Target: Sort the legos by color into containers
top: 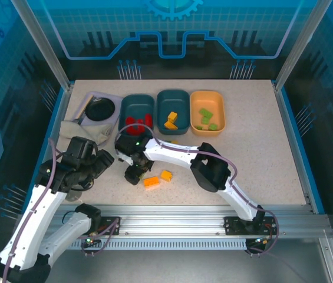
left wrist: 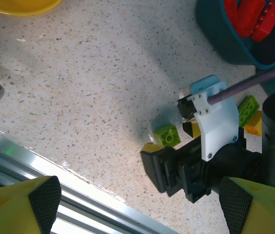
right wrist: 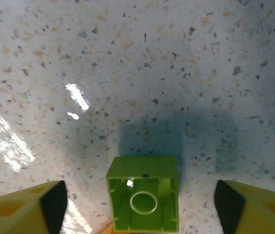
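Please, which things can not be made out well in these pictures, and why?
1. Green brick: right wrist view; bottom edge cuts its near side.
2. Red legos: left wrist view; top edge and tub wall hide some, so no count.
3. Yellow bowl: left wrist view; top edge cuts it, contents unknown.
4. Yellow bricks: left wrist view; right arm covers parts.
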